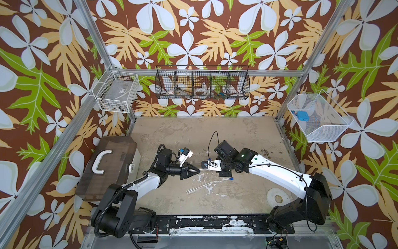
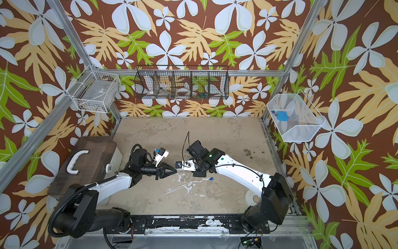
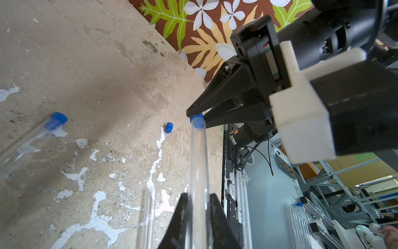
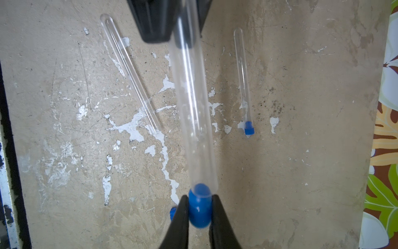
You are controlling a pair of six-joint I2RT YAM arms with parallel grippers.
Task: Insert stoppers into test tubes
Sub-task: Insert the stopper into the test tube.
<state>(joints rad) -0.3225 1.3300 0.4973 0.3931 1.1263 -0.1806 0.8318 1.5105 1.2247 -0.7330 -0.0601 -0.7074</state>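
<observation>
Saw flower-patterned walls (image 1: 193, 32) around a worn beige surface (image 1: 193, 133). Found a brown case (image 1: 107, 163) with a white handle at the surface's left edge. Noted the left arm (image 1: 146, 181) and the right arm (image 1: 275, 172) reaching in toward mid-surface, tips almost meeting. Counted three wire baskets on the walls: a black basket (image 1: 243, 86) at the back, a white basket (image 1: 107, 103) on the left and a mesh basket (image 1: 327, 129) on the right.

Saw the left pincer (image 3: 197, 200) clamped on the held tube (image 3: 198, 161), a clear test tube raised off the surface with its mouth toward the right pincer (image 4: 200, 200). Saw the right pincer squeezed on the held stopper (image 4: 199, 213), bright blue, set against that mouth. Could not tell how far in.

Found two more test tubes lying flat on the surface below, well apart: the plugged tube (image 4: 242, 75) with a seated stopper (image 4: 249, 128) in its mouth, and the open tube (image 4: 129, 71) with nothing in it. Spotted the loose stopper (image 3: 169, 127) on the surface near the right pincer, touching no tube.
</observation>
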